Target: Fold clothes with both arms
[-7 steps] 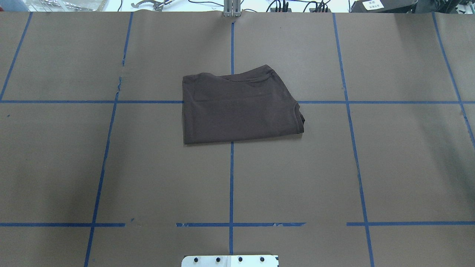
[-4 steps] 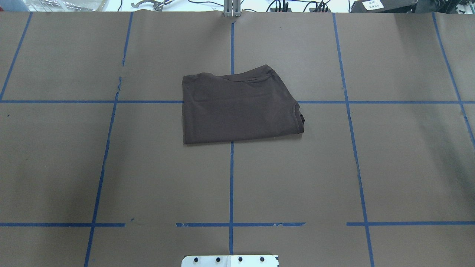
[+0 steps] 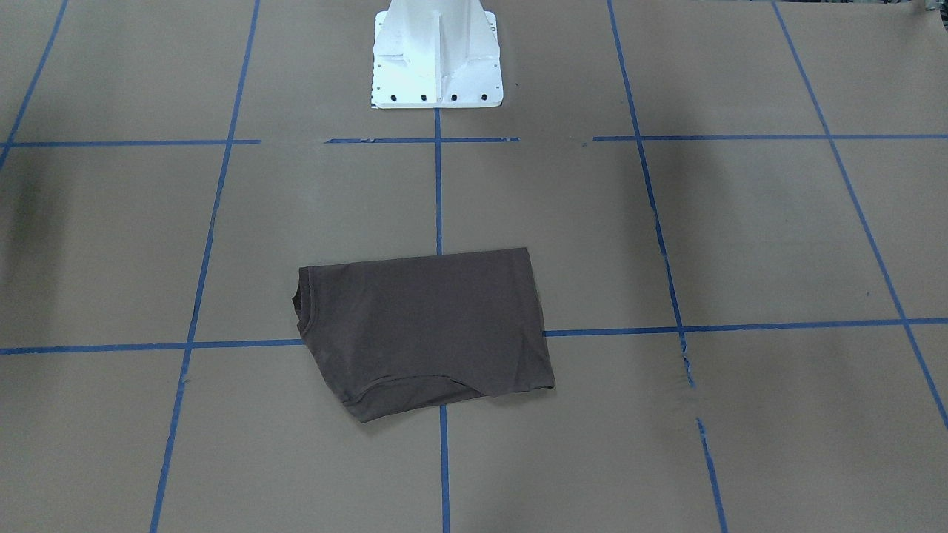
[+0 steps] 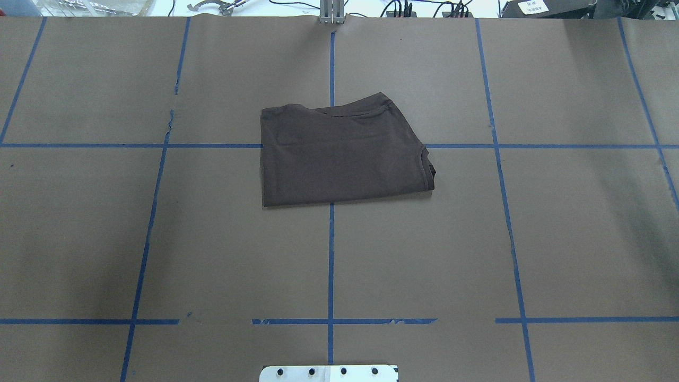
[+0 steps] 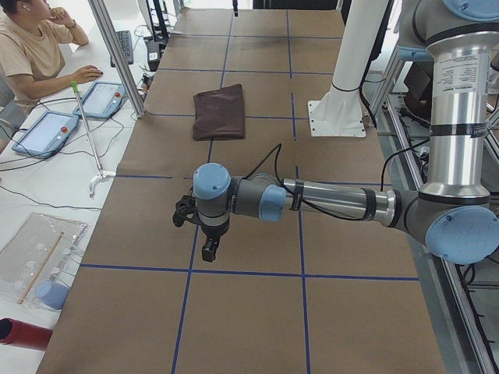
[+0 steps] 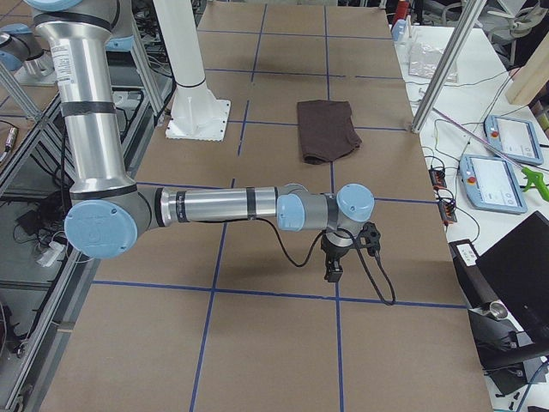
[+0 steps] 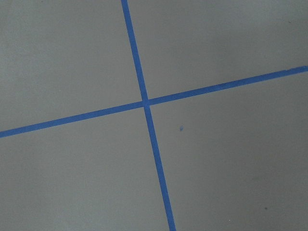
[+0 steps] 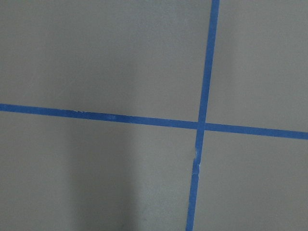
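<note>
1. Front-facing view: the dark brown T-shirt [image 3: 426, 329] lies folded into a compact, roughly rectangular pad on the brown-papered worktop [image 3: 740, 237]. It is straight out in front of the white pedestal [image 3: 437, 59] and well apart from it, covering a crossing of the blue tape lines [image 3: 740, 326].
2. Overhead view: the T-shirt sits flat, in line with the pedestal. A curved hem runs along its edge farthest from the pedestal, and layered edges stack up at one corner.
3. Left-end view: the left arm [image 5: 335, 202] stretches low over the worktop, off to one side of the pedestal. The left tool [image 5: 210, 251] points down over the paper, well apart from the T-shirt. I cannot tell whether it is clenched or released. A person [image 5: 31, 54] sits at a white side table.
4. Right-end view: the right arm [image 6: 223, 206] reaches out likewise on the pedestal's other side. The right tool [image 6: 333, 273] hangs over the paper, well away from the T-shirt. Its state I cannot tell either.
5. Wrist views: each shows brown paper with two tape lines crossing.
</note>
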